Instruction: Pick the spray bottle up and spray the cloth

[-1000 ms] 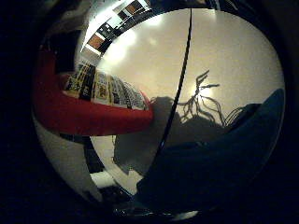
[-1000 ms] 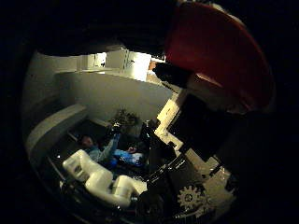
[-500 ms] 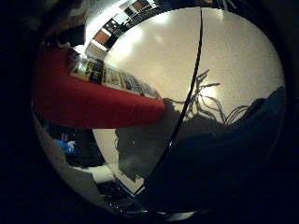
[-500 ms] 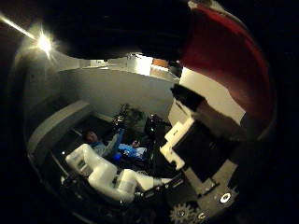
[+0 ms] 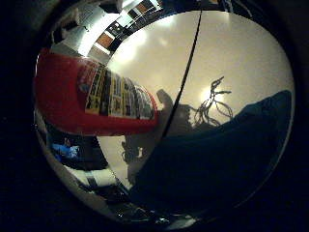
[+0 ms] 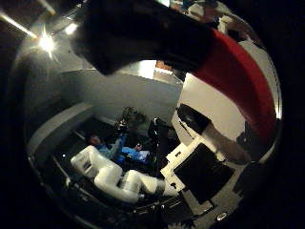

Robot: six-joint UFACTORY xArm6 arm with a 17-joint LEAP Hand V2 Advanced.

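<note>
Gripping the red spray bottle (image 5: 72,96), the hand (image 6: 200,167) hangs over the table (image 5: 227,53). At lower right lies the blue cloth (image 5: 217,164); poor aim could wet bare table.

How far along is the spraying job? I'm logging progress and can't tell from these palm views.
Done: the red plastic spray bottle with a printed label looks picked up; it fills much of the little finger side view, close to the palm, above the pale table. In hand: the bottle is near the dark blue cloth lying on that table. Left: spraying; no mist shows. How the robot hand grips can only partly be seen.
</note>
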